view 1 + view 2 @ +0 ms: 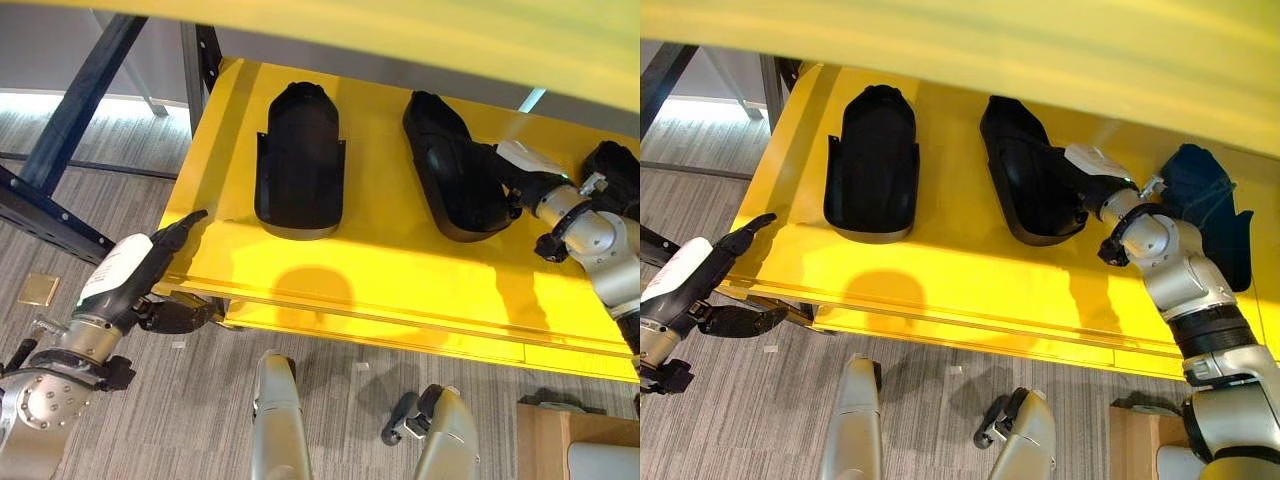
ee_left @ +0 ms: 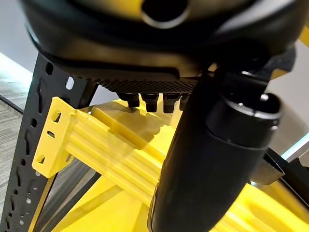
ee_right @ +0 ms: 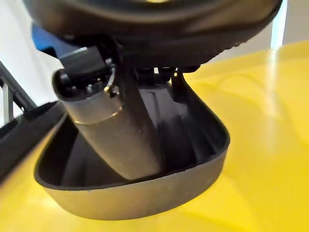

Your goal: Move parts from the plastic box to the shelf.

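Three black moulded parts lie on the yellow shelf (image 1: 330,270): one at the left (image 1: 300,160), one in the middle (image 1: 450,175) and one at the far right (image 1: 1205,205). My right hand (image 1: 1092,178) is open at the middle part (image 3: 145,193); its thumb (image 3: 116,130) is inside the hollow shell and the fingers are over the wall. That part rests on the shelf board. My left hand (image 1: 140,275) is open at the shelf's front left corner and holds nothing. Its fingers lie over the top, with the thumb (image 1: 185,315) under the front edge.
A higher yellow shelf board (image 1: 400,30) overhangs the far side. Dark blue uprights and braces (image 1: 70,110) stand at the shelf's left end. A wooden box corner (image 1: 560,440) sits on the grey carpet at the lower right, and a small brass plate (image 1: 38,290) lies at the left.
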You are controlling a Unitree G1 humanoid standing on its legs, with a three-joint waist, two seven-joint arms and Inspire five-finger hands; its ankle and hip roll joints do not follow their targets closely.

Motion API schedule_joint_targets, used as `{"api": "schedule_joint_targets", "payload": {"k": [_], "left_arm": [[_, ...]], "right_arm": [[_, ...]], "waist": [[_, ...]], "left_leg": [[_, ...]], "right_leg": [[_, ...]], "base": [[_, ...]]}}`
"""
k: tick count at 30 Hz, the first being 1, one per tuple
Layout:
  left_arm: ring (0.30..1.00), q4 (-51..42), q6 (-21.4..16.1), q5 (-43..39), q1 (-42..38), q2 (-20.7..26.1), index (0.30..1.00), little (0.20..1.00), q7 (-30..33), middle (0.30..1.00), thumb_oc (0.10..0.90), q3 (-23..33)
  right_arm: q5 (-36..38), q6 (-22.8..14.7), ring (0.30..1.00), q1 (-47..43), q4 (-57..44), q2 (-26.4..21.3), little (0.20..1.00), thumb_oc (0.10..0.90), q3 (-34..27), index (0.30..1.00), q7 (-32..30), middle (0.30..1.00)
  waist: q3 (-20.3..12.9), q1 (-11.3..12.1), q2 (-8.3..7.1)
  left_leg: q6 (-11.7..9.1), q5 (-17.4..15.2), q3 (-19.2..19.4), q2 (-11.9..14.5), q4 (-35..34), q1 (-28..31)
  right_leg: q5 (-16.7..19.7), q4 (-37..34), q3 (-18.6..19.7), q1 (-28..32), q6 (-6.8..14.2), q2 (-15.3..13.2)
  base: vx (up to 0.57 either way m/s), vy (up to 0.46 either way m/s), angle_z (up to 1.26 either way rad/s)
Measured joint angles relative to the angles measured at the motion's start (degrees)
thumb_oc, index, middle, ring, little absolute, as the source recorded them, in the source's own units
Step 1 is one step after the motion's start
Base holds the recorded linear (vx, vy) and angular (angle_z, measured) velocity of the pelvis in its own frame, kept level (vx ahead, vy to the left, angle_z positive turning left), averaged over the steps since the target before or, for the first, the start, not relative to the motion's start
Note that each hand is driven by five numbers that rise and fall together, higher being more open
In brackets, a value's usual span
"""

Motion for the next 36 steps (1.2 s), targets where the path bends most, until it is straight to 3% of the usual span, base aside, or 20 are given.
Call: {"api": "schedule_joint_targets", "payload": {"k": [8,21,36], "left_arm": [[1.000,-0.5,0.1,0.5,0.4,-0.7,1.000,1.000,-0.2,1.000,0.900,1.2],[1.000,-0.5,1.3,1.1,0.2,-2.5,1.000,1.000,-0.1,1.000,0.900,2.1],[1.000,-0.5,2.7,1.1,0.3,-2.6,1.000,1.000,0.0,1.000,0.900,2.6]], "right_arm": [[1.3,2.1,1.000,5.0,-4.7,3.2,1.000,0.900,-5.3,1.000,0.0,1.000],[3.5,3.7,1.000,7.1,-5.7,7.2,1.000,0.900,-7.6,1.000,-0.5,1.000],[9.4,7.7,1.000,7.5,-5.3,15.9,1.000,0.900,-10.8,1.000,-6.6,1.000]], "waist": [[-0.5,-0.5,-0.77],[-1.1,-1.3,-1.42],[-2.3,-1.8,-1.41]], "left_leg": [[0.0,0.0,-0.2,0.1,0.1,-0.5],[0.0,0.0,-0.2,0.9,0.2,-0.7],[0.1,0.1,-0.2,1.3,0.3,-1.5]], "right_leg": [[0.1,0.0,-0.1,-0.4,0.1,0.2],[0.2,0.0,0.0,-0.8,-0.3,0.9],[0.5,0.0,0.3,-2.0,-0.7,1.5]], "base": [[0.00,0.000,0.00],[0.00,0.002,-0.01],[0.00,0.000,-0.01]]}}
